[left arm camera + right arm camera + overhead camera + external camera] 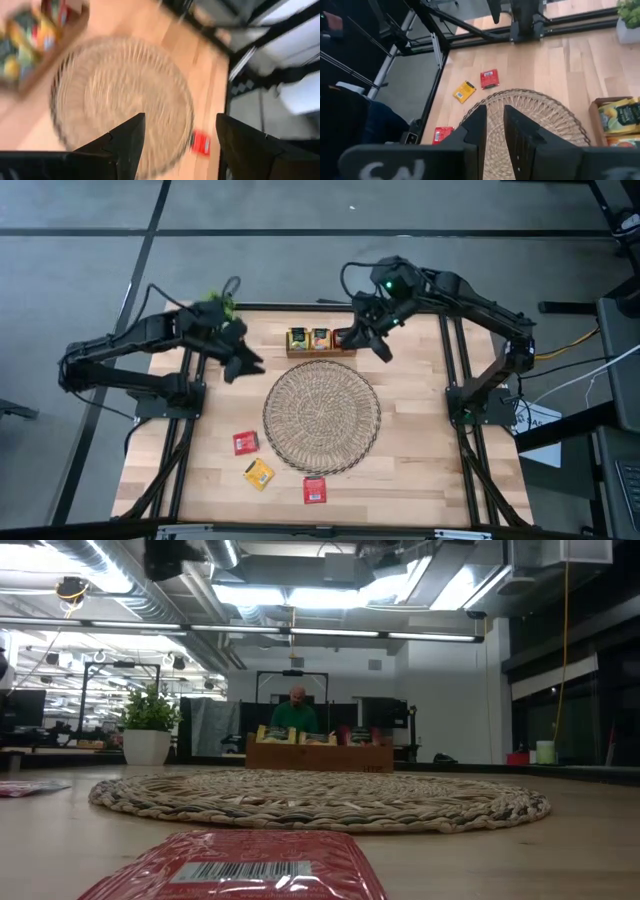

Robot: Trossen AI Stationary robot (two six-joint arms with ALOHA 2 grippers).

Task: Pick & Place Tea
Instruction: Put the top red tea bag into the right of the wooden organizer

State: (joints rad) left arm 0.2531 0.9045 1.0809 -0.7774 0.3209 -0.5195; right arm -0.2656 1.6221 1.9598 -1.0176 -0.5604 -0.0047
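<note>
Three tea sachets lie flat on the table near the round wicker mat: a red one, a yellow one and another red one. More sachets stand in a wooden box at the mat's far edge. My left gripper hovers open above the table, left of the mat's far part. In its wrist view it looks down on the mat and a red sachet. My right gripper is in the air right of the box, shut and holding nothing.
A small green potted plant stands at the far left corner, partly under my left arm. In the low view a person shows behind the box, beyond the table. Bare wood lies right of the mat.
</note>
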